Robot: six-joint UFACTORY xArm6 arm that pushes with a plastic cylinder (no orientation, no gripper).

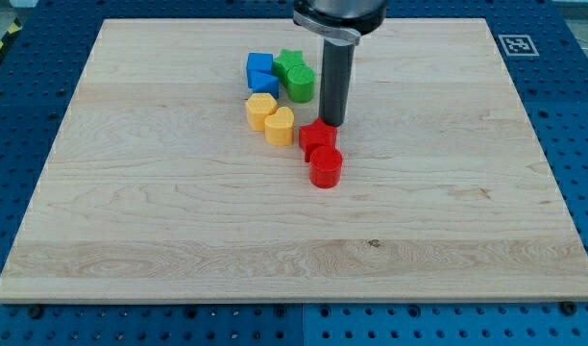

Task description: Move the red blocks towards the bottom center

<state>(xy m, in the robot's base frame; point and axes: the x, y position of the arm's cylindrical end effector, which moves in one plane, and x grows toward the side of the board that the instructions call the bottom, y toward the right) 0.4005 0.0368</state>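
Your pale wooden board (448,211) on blue pegboard (582,144), my tip (332,125) a bare fingerless rod, touching the red star block (316,135), red cylinder (325,167) just below

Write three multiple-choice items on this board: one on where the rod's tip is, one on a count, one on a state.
1. Where is my tip?
A. Just above the red star-shaped block, toward the view's top
B. At the board's bottom left corner
C. Left of the blue blocks

2. How many blocks are on the wooden board?
A. Four
B. Eight
C. Eleven

3. How do the two red blocks lie?
A. At opposite board edges
B. One stacked atop the other
C. Side by side, touching

Answers:
1. A: the tip sits right at the upper edge of the red star-shaped block, beside the green blocks.
2. B: two blue blocks, two green, two yellow blocks, two red.
3. C: the red cylinder rests against the red star, both flat on the board.
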